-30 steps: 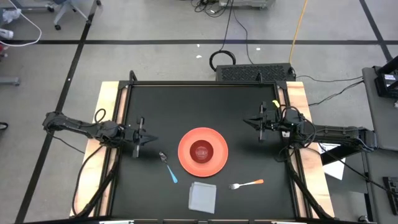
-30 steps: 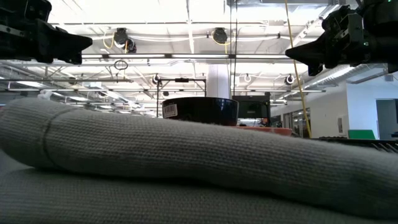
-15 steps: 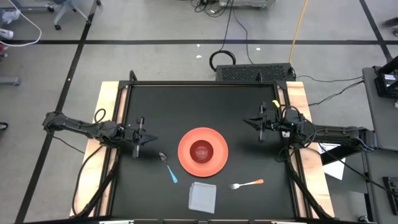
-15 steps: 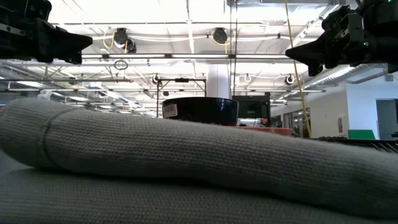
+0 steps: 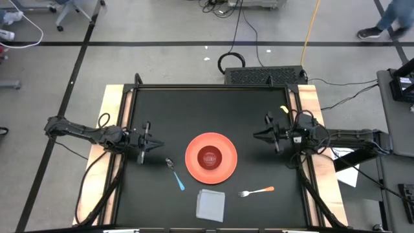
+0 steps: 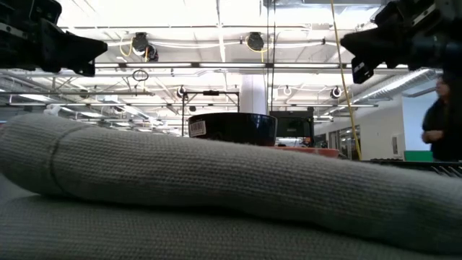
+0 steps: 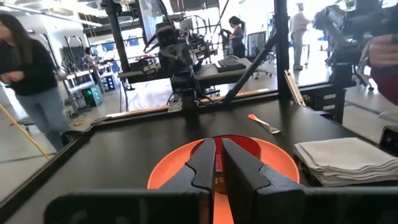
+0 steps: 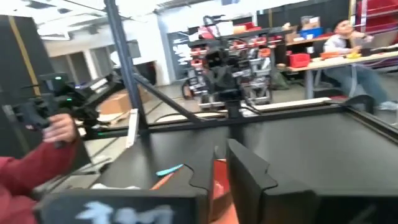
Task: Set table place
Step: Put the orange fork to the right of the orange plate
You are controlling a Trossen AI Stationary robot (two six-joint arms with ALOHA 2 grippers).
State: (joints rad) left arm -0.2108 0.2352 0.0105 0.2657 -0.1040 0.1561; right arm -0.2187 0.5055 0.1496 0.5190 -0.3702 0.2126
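On the black table [image 5: 194, 103] an orange plate [image 5: 223, 169] lies at the centre with a dark red bowl [image 5: 209, 157] on it. A blue-handled spoon [image 5: 175, 173] lies left of the plate. An orange-handled fork [image 5: 257, 191] lies at the near right. A folded grey napkin [image 5: 211, 204] rests flat in front of the plate. My left gripper [image 5: 155, 144] hovers level left of the plate, pointing at it, fingers [image 7: 202, 163] a narrow slit apart. My right gripper [image 5: 255, 135] hovers right of the plate, also slightly open, holding nothing.
The table's frame posts [image 5: 138, 80] stand toward the near end and wooden strips [image 5: 309, 103] run along both sides. A person [image 6: 437, 123] walks beyond the table at the right. Bare black top lies between the plate and the far edge.
My right gripper has shifted a little toward the table's near edge, rolled about its own axis and tipped its fingers slightly upward. The left arm and all the tableware have stayed where they were.
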